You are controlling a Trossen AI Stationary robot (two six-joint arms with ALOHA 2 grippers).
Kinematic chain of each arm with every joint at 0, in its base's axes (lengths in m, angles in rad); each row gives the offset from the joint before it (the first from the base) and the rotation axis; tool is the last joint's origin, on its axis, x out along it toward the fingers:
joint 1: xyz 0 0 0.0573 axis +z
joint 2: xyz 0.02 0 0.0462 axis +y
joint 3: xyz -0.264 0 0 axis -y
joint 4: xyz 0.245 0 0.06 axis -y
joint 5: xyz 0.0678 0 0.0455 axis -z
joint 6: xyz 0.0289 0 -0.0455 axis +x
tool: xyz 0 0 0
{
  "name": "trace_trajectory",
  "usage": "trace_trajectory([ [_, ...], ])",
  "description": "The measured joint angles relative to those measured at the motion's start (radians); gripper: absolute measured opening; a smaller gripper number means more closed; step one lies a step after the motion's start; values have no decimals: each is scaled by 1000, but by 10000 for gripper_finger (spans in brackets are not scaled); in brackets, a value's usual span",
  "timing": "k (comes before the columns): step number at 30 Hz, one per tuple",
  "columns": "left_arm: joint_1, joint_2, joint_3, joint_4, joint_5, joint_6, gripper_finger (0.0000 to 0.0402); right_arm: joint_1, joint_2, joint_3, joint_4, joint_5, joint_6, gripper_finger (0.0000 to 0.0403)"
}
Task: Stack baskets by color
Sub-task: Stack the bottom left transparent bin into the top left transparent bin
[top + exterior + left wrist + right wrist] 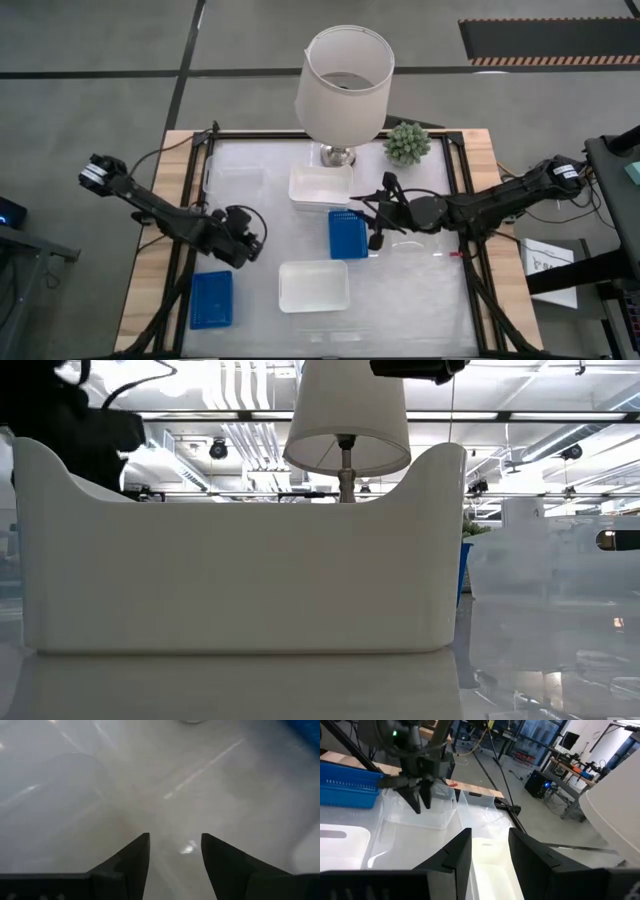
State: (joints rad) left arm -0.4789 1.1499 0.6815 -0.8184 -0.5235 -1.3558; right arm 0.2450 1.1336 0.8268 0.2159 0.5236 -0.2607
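Observation:
Two blue baskets lie flat on the table: one [346, 234] at the middle, one [212, 299] at the near left. One white basket [320, 186] stands at the lamp's foot, and another [314, 285] sits near the front edge, filling the low view [240, 560]. My left gripper [250, 240] hangs open over bare table left of the middle blue basket, and its wrist view [175, 842] shows nothing between the fingers. My right gripper [372, 212] stands open and level, high above that basket's right edge, with an empty gap in its wrist view [490, 837].
A lamp with a white shade [345, 85] and a small green plant [407, 143] stand at the far edge. A clear plastic container [235, 175] lies at the far left. Bare table shows between the two arms and at the near right.

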Motion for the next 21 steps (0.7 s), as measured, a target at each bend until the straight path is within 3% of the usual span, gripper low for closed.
trace_trajectory([
  [8, 0, 11, -24, 108, 17, -26, 162, 0, 0, 1, -32, 0, 16, 123],
  [14, 10, 59, -16, 44, 17, -19, 162, 0, 1, 1, -38, 0, 26, 123],
  [18, 12, 30, 51, -14, 106, 3, 162, 0, 1, 1, -39, 0, 39, 123],
  [21, 13, 24, 116, -119, 92, -15, 162, -1, 1, 1, -42, 0, 41, 123],
])
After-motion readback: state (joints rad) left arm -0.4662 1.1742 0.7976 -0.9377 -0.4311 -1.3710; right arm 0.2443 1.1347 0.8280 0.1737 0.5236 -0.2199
